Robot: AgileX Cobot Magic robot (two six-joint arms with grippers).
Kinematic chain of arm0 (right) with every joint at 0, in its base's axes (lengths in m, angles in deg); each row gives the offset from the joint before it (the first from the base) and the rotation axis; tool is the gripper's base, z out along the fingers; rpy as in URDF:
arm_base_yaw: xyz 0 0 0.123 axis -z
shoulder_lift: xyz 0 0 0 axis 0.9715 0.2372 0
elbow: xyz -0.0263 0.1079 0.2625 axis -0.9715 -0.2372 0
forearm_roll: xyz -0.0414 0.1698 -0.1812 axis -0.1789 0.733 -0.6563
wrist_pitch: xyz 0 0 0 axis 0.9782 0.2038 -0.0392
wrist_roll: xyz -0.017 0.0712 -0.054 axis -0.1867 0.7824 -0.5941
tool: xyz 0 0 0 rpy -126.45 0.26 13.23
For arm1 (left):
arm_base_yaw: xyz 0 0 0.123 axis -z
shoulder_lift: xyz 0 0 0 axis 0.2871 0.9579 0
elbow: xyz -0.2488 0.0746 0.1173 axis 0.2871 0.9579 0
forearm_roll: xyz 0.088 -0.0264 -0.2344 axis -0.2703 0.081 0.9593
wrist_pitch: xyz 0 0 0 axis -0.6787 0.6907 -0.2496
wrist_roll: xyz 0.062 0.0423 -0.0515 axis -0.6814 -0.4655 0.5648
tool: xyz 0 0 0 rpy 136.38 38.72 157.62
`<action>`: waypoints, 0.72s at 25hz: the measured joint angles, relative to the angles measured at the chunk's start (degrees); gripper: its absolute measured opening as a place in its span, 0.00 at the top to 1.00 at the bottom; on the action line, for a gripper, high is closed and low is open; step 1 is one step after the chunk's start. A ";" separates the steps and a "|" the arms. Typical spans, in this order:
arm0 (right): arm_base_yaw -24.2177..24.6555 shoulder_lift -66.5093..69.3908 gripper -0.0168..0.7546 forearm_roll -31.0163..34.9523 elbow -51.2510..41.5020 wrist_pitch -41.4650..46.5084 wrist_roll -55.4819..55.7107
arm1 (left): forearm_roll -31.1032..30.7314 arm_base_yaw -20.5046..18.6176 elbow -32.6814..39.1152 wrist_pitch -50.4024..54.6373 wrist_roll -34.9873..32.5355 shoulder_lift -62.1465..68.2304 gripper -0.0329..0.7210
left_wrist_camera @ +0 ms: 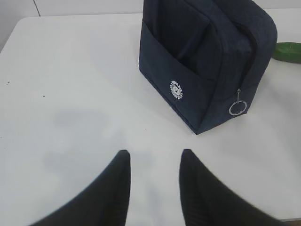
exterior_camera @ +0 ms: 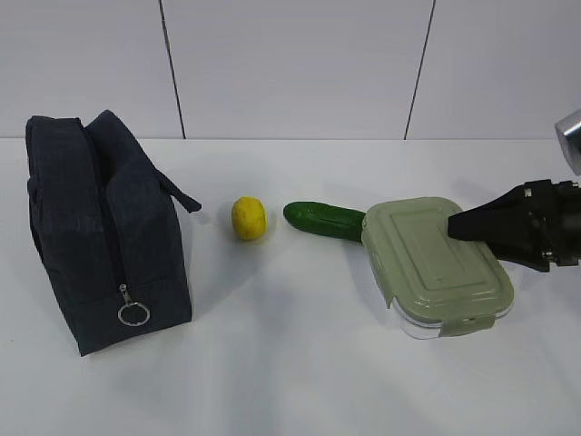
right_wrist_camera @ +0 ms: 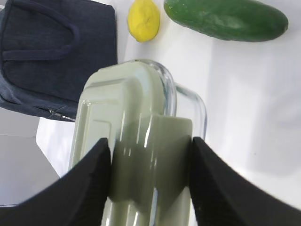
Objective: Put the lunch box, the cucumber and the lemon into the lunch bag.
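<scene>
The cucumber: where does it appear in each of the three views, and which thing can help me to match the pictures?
Exterior view: the cucumber lies at the centre, between the lemon and the lunch box.
Left wrist view: only its tip shows at the right edge, behind the lunch bag.
Right wrist view: it lies at the top right, beside the lemon.
Shared landmark: the lunch bag, seen in all three views.

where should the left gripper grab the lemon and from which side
Probably across its narrow middle, coming from above. The lemon lies free on the table, with gaps to the lunch bag and the cucumber on either side, so open jaws can drop around it. Its rounded body may roll if pushed sideways.
</scene>
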 joint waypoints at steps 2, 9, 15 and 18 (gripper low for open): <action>0.00 -2.93 0.47 -1.36 -0.10 -0.38 2.20 | 0.00 0.00 0.00 0.00 0.00 0.00 0.64; 0.00 -12.10 0.47 -5.78 -0.10 -1.44 11.03 | 0.00 0.00 0.00 0.00 0.00 0.00 0.64; 0.00 -17.35 0.47 -8.10 -0.41 -1.34 17.45 | 0.00 0.00 0.00 0.00 0.00 0.00 0.64; 0.00 -19.71 0.47 -8.37 -0.41 -1.34 19.39 | 0.00 0.00 0.00 0.00 0.00 0.00 0.64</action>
